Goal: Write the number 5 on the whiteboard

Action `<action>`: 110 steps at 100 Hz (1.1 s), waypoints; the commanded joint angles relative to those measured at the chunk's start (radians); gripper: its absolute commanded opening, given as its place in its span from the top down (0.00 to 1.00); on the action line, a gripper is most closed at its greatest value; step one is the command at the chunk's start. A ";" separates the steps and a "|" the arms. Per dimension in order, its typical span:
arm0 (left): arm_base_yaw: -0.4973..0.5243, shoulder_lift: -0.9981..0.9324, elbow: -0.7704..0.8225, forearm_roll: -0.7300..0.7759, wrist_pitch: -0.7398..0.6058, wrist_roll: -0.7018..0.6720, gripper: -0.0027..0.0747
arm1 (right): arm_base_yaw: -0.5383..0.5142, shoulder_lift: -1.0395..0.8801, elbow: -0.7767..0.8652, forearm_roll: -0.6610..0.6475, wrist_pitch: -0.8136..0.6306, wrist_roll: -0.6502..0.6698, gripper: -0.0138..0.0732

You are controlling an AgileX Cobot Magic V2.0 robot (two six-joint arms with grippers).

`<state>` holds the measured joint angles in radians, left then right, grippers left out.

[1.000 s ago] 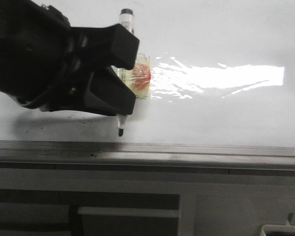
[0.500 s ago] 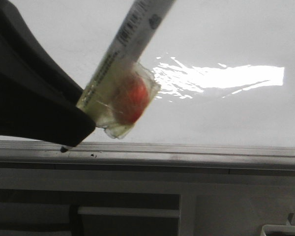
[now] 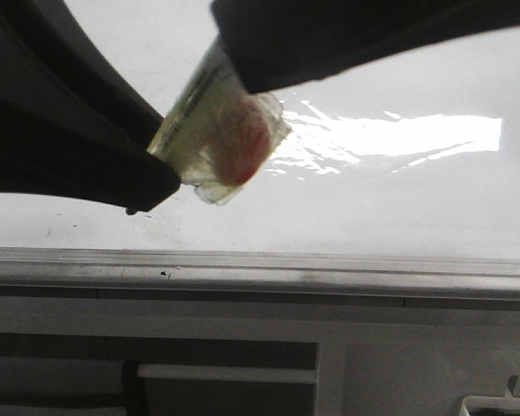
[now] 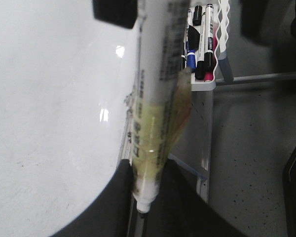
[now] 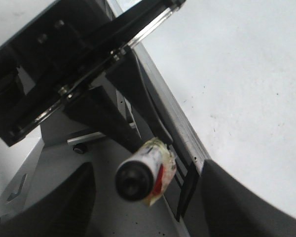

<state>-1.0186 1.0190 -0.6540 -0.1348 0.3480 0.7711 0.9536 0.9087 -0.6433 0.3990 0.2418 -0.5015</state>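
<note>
My left gripper (image 3: pixel 152 178) is shut on a white marker (image 3: pixel 215 130) that has yellowish tape and a red patch around its barrel. It holds the marker tilted above the near edge of the whiteboard (image 3: pixel 399 208). In the left wrist view the marker (image 4: pixel 155 98) runs up from between the left gripper's (image 4: pixel 147 185) fingers. My right gripper (image 3: pixel 329 39) hangs over the marker's upper end. In the right wrist view its (image 5: pixel 145 200) fingers stand apart on either side of the marker's black end (image 5: pixel 134 178), not touching it. No number 5 shows on the board.
A grey metal edge strip (image 3: pixel 329 264) runs along the board's near side, with a frame below it. A bright glare patch (image 3: pixel 416 134) lies on the board. A white wire tray with several markers (image 4: pixel 203 44) sits beyond the board's edge.
My left gripper has lifted the marker off the board and tilted it towards the camera. My right gripper has come in from the top right over the marker's upper end.
</note>
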 commanded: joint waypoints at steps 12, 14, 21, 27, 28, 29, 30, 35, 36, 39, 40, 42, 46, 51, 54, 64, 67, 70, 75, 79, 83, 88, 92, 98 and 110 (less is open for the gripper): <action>-0.008 -0.012 -0.029 -0.003 -0.074 0.000 0.99 | 0.023 0.073 -0.036 0.016 -0.174 -0.013 0.37; -0.008 -0.012 -0.029 -0.003 -0.074 0.000 0.99 | 0.025 0.080 -0.036 0.016 -0.176 -0.013 0.37; -0.008 -0.012 -0.029 -0.003 -0.074 0.000 0.99 | 0.031 0.101 -0.036 0.016 -0.176 -0.013 0.37; -0.008 -0.012 -0.029 -0.003 -0.074 0.000 0.99 | 0.034 0.115 -0.036 0.016 -0.176 -0.013 0.38; -0.008 -0.012 -0.029 -0.003 -0.074 0.000 0.99 | 0.034 0.120 -0.036 0.016 -0.176 -0.013 0.38; -0.008 -0.012 -0.029 -0.003 -0.074 0.000 0.99 | 0.034 0.122 -0.036 0.016 -0.176 -0.013 0.38; -0.008 -0.012 -0.029 -0.003 -0.074 0.000 0.99 | 0.034 0.123 -0.036 0.018 -0.176 -0.013 0.38; -0.008 -0.012 -0.029 -0.003 -0.074 0.000 0.99 | 0.034 0.129 -0.036 0.021 -0.178 -0.013 0.39; -0.008 -0.012 -0.029 -0.003 -0.074 0.000 0.99 | 0.034 0.131 -0.036 0.021 -0.178 -0.013 0.40; -0.008 -0.012 -0.029 -0.003 -0.074 0.000 0.99 | 0.034 0.130 -0.036 0.021 -0.180 -0.013 0.43; -0.008 -0.012 -0.029 -0.003 -0.074 0.000 0.99 | 0.034 0.130 -0.036 0.021 -0.180 -0.013 0.44; -0.008 -0.012 -0.029 -0.003 -0.074 0.000 0.99 | 0.034 0.130 -0.036 0.021 -0.180 -0.013 0.48; -0.008 -0.012 -0.029 -0.003 -0.074 0.000 0.99 | 0.034 0.130 -0.036 0.023 -0.180 -0.013 0.54; -0.008 -0.012 -0.029 -0.003 -0.074 0.000 0.99 | 0.034 0.130 -0.036 0.025 -0.180 -0.013 0.66; -0.008 -0.012 -0.029 -0.003 -0.074 0.000 0.99 | 0.034 0.130 -0.036 0.029 -0.180 -0.013 0.71; -0.008 -0.012 -0.029 -0.003 -0.074 0.000 0.99 | 0.034 0.130 -0.036 0.038 -0.180 -0.013 0.88; -0.008 -0.012 -0.029 -0.003 -0.074 0.000 0.99 | 0.034 0.130 -0.036 0.043 -0.180 -0.013 0.92; -0.008 -0.012 -0.029 -0.003 -0.074 0.000 0.99 | 0.034 0.130 -0.036 0.046 -0.180 -0.013 0.92; -0.008 -0.012 -0.029 -0.003 -0.074 0.000 0.99 | 0.034 0.130 -0.036 0.046 -0.180 -0.013 0.92; -0.008 -0.012 -0.029 -0.010 -0.074 0.000 0.97 | 0.034 0.130 -0.036 0.046 -0.180 -0.013 0.92; -0.008 -0.012 -0.029 -0.022 -0.074 -0.002 0.91 | 0.034 0.130 -0.036 0.046 -0.184 -0.013 0.92; -0.008 -0.017 -0.029 -0.049 -0.074 -0.005 0.82 | 0.034 0.130 -0.036 0.046 -0.189 -0.013 0.92; -0.007 -0.021 -0.031 -0.066 -0.074 -0.021 0.74 | 0.034 0.130 -0.036 0.046 -0.194 -0.013 0.92; -0.007 -0.040 -0.032 -0.068 -0.074 -0.069 0.58 | 0.034 0.125 -0.036 0.031 -0.205 -0.013 0.92; -0.007 -0.109 -0.032 -0.068 -0.074 -0.147 0.37 | 0.030 0.105 -0.036 0.000 -0.231 -0.013 0.91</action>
<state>-1.0186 0.9735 -0.6540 -0.1809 0.3513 0.6897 0.9865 1.0467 -0.6452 0.4126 0.1038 -0.5186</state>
